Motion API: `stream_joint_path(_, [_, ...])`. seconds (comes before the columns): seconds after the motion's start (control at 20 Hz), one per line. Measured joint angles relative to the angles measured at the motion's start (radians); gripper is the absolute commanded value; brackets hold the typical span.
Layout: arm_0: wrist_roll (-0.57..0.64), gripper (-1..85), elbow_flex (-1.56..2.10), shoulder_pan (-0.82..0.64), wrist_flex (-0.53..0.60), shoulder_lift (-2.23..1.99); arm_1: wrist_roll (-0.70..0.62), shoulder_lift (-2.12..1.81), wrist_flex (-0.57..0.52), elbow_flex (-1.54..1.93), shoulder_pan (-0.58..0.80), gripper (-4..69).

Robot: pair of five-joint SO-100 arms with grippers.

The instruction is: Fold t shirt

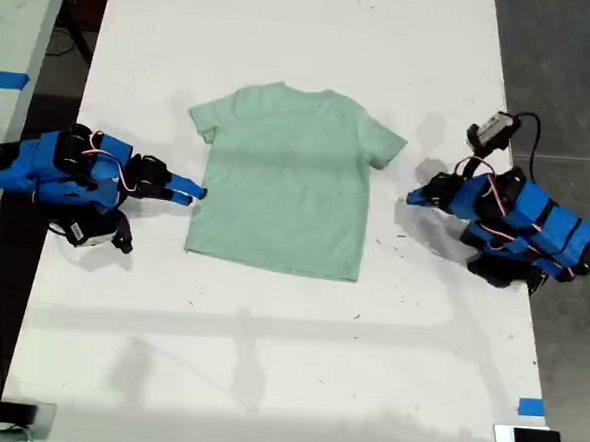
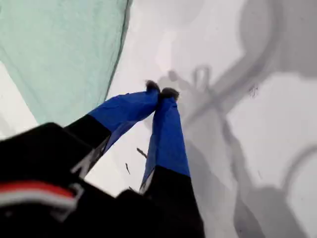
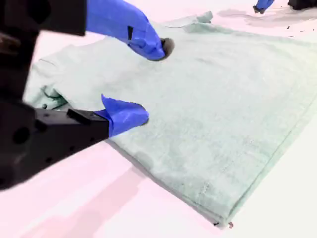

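The pale mint-green t shirt [image 1: 287, 180] lies flat and face-up on the white table, neck toward the far edge. My second gripper [image 1: 195, 193] is at the shirt's side edge on the exterior view's left. In the second wrist view my second gripper [image 3: 153, 82] is open, its blue fingers spread just over the t shirt [image 3: 223, 99] near a sleeve, holding nothing. My first gripper [image 1: 414, 197] rests on bare table at the exterior view's right, a short gap from the other sleeve. My first gripper [image 2: 162, 91] is shut on nothing, with the t shirt [image 2: 59, 54] off to one side.
The white table [image 1: 266, 360] extends well in front of and behind the shirt. A blue tape mark [image 1: 529, 406] sits near the front corner on the exterior view's right. A second table with blue tape [image 1: 3, 78] stands at the exterior view's left.
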State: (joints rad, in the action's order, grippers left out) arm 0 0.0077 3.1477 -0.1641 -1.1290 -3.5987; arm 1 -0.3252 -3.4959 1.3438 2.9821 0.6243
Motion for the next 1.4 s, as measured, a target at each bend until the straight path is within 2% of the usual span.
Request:
stream_joint_path(0.15, [0.000, 17.3, 0.000, 0.000, 0.000, 0.000, -0.143, 0.184, -0.002, -0.270, 0.202, 2.1])
stream_joint_path(0.25, [0.000, 17.3, 0.000, 0.000, 0.000, 0.000, -0.259, 0.482, -0.063, -0.515, 0.313, 14.7])
stream_joint_path(0.4, [0.000, 17.3, 0.000, 0.000, 0.000, 0.000, -0.359, 0.973, -0.150, -0.845, 0.367, 20.7])
stream_joint_path(0.65, [0.000, 17.3, 0.000, 0.000, 0.000, 0.000, -0.382, 1.480, -0.319, -1.008, 0.442, 24.6])
stream_joint_path(0.75, [0.000, 17.3, 0.000, 0.000, 0.000, 0.000, -0.383, 1.611, -0.385, -1.005, 0.453, 23.5])
stream_joint_path(0.85, [0.000, 17.3, 0.000, 0.000, 0.000, 0.000, -0.382, 1.683, -0.497, -0.927, 0.456, 20.8])
stream_joint_path(1.0, [0.000, 17.3, 0.000, 0.000, 0.000, 0.000, -0.377, 1.738, -0.532, -0.908, 0.468, 18.8])
stream_joint_path(1.05, [0.000, 17.3, 0.000, 0.000, 0.000, 0.000, -0.376, 1.758, -0.532, -0.913, 0.468, 19.0])
stream_joint_path(1.1, [0.000, 17.3, 0.000, 0.000, 0.000, 0.000, -0.374, 1.793, -0.532, -0.936, 0.471, 15.7])
stream_joint_path(1.15, [0.000, 17.3, 0.000, 0.000, 0.000, 0.000, -0.374, 1.841, -0.518, -0.976, 0.476, 4.6])
stream_joint_path(1.2, [0.000, 17.3, 0.000, 0.000, 0.000, 0.000, -0.374, 1.890, -0.492, -1.026, 0.477, 1.0])
stream_joint_path(1.4, [0.000, 17.3, 0.000, 0.000, 0.000, 0.000, -0.370, 2.010, -0.393, -1.160, 0.480, 1.1])
